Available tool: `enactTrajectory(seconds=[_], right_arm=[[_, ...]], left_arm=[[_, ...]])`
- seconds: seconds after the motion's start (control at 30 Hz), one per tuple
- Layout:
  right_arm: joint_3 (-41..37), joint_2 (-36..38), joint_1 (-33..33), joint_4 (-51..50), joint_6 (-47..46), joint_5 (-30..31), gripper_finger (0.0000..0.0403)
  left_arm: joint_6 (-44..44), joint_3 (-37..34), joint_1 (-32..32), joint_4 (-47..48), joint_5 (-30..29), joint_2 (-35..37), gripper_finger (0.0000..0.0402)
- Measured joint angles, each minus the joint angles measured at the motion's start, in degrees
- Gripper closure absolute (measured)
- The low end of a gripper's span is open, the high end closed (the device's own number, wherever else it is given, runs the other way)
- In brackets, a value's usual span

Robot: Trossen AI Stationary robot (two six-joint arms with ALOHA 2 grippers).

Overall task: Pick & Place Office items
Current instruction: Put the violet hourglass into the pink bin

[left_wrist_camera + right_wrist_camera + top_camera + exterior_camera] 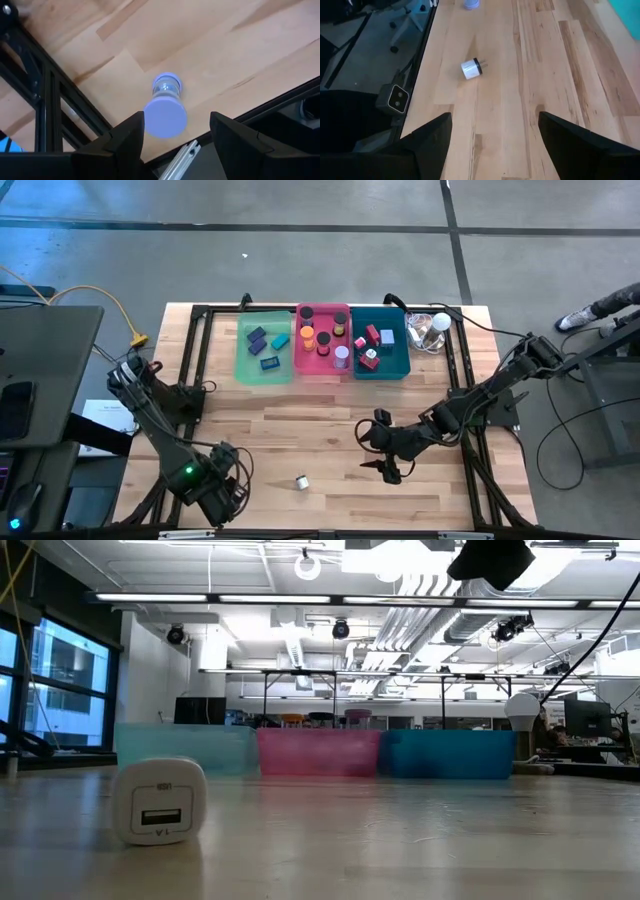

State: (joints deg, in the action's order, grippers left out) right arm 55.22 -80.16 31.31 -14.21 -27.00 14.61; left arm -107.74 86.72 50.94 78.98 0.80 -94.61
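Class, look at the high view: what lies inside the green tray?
The green tray holds four small office items: three dark blue blocks and one teal block. Anything beneath them is covered and cannot be seen.

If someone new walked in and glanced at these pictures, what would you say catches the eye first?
Probably the row of three plastic trays along the table's far edge, green, pink and teal, already holding small colourful office items. Next, the lone small white USB charger plug lying on the bare wooden table near its front edge, between the open left pincer and open right pincer.
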Motion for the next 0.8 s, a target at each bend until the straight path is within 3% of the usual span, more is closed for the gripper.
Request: enactTrajectory(seconds=[0.4,0.67,0.8], right_arm=[[0.0,0.0,0.26,-0.01,-0.2,0.0,0.0117],[0.0,0.0,0.26,-0.03,-0.2,0.0,0.0117],[0.0,0.0,0.26,-0.01,-0.18,0.0,0.0117]], left_arm=[[-3.08,0.0,0.99,0.26,-2.06,0.0,0.0175],[-3.13,0.0,1.03,0.19,-2.02,0.0,0.0095],[-2.81,0.0,1.88,-1.61,-3.51,-0.62,0.0074]])
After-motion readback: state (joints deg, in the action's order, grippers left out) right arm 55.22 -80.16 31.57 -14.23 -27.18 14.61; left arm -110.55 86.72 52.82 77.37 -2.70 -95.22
